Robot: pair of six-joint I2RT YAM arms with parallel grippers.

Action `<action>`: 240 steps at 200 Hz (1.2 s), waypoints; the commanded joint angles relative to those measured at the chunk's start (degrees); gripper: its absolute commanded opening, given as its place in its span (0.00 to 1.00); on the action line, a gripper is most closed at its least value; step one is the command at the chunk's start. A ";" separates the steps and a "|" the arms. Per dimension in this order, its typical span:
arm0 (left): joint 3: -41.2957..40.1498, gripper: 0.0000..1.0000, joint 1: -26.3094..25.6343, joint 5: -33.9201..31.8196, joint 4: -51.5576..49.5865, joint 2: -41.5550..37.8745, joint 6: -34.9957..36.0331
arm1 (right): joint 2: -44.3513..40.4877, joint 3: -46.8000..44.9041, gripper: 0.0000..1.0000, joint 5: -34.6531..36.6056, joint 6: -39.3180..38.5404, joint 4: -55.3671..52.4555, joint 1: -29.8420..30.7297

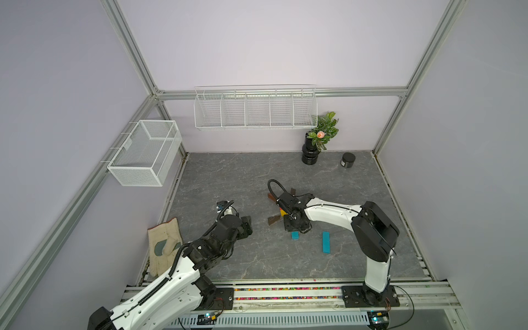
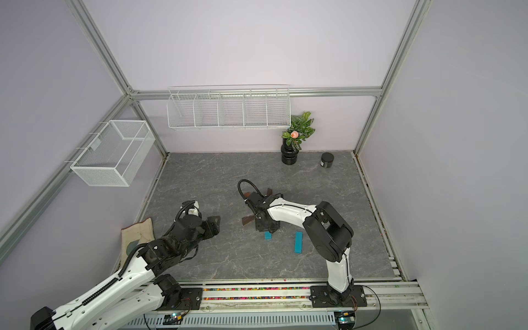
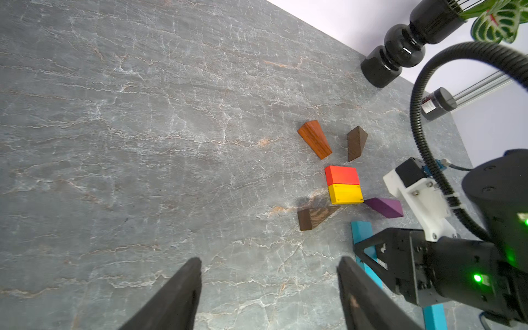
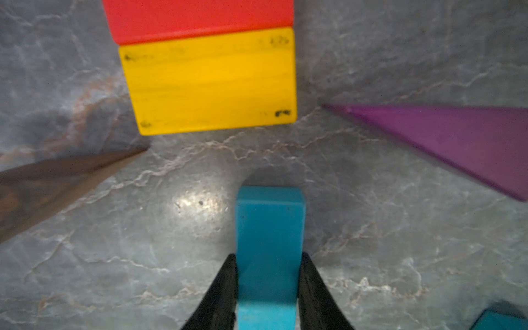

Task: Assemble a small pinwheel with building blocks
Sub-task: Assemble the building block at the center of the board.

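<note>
Robot lab test cell: alu frame (image 1: 131, 48), plain lilac walls (image 1: 271, 43), arms (image 1: 328, 213) bolted to rail (image 1: 285, 304)

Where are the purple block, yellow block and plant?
Purple block (image 3: 383, 206), left wrist view, middle of its top.
Yellow block (image 4: 208, 81), right wrist view, middle of its top.
Plant (image 1: 328, 127), in a top view, leaves.

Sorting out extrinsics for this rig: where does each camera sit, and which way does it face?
Both top views: high above the base rail, looking down and back across the table; left arm and right arm both show.
Left wrist: on the left arm, looking past its open left pincer toward the red-and-yellow square; the right arm's wrist shows too.
Right wrist: on the right arm, looking close down past the right pincer, shut on a teal bar.
Shared: both wrist views show the square, purple wedge and that bar.
</note>
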 commanded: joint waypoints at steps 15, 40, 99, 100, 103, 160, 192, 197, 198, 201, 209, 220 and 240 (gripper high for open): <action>-1.36 0.77 0.26 -0.91 -0.44 -1.03 -1.71 | 0.77 2.49 0.31 0.19 -0.05 -0.43 -0.72; -1.45 0.77 0.27 -0.93 -0.21 -1.08 -1.77 | 2.03 3.75 0.31 -0.33 -0.59 -0.56 -0.77; -1.70 0.77 0.26 -0.95 -0.46 -1.47 -1.69 | 4.05 5.00 0.31 -0.87 -1.07 -0.67 -0.80; -1.73 0.77 0.26 -0.91 -0.48 -1.50 -1.70 | 4.07 4.98 0.31 -0.88 -1.12 -0.67 -0.76; -1.71 0.77 0.31 -0.93 -0.42 -1.51 -1.68 | 4.16 5.03 0.31 -1.03 -1.22 -0.74 -0.79; -1.78 0.77 0.27 -0.95 -0.51 -1.69 -1.71 | 5.33 6.42 0.35 -0.80 -1.97 -1.04 -0.80; -1.87 0.77 0.26 -0.95 -0.41 -1.61 -1.71 | 4.97 6.51 0.48 -0.04 -2.09 -1.45 -0.79; -1.92 0.77 0.26 -0.93 -0.41 -1.62 -1.75 | 4.81 6.51 0.51 -0.01 -2.05 -1.45 -0.74; -1.88 0.77 0.26 -0.94 -0.41 -1.57 -1.73 | 4.80 6.48 0.51 0.00 -2.05 -1.45 -0.73; -1.89 0.77 0.26 -0.95 -0.41 -1.59 -1.76 | 4.75 6.47 0.52 0.06 -2.09 -1.52 -0.76; -1.93 0.77 0.26 -0.95 -0.33 -1.53 -1.73 | 4.61 6.52 0.53 0.08 -2.06 -1.45 -0.81; -2.02 0.77 0.26 -0.86 -0.34 -1.56 -1.80 | 4.46 6.42 0.53 0.34 -2.08 -1.51 -0.81; -1.98 0.77 0.27 -0.86 -0.24 -1.48 -1.79 | 4.26 6.52 0.50 0.70 -2.05 -1.46 -0.79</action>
